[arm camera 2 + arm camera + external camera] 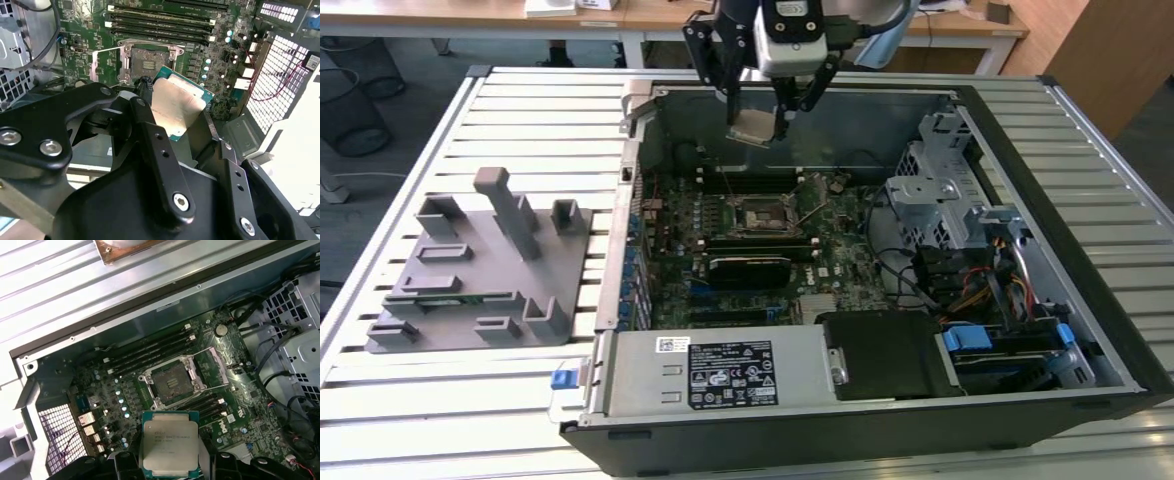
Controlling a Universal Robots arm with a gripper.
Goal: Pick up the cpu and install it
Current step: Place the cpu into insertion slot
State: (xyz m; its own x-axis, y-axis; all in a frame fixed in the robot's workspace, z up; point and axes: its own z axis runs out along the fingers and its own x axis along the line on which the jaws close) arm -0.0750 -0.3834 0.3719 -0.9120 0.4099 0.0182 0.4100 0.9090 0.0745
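We've got the cpu (750,134) pinched by its edges in the gripper (758,126), upper centre of the exterior view, well clear of the socket (758,217) mid-frame. Likely light, stiff, slick-lidded (underside probably fragile), so grip the edges only.

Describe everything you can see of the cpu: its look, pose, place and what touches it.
The cpu is a flat square chip with a silver-grey metal lid and a thin green rim. The gripper clamps it by opposite edges. It hangs tilted in the air above the open computer case, clear of the empty socket below.
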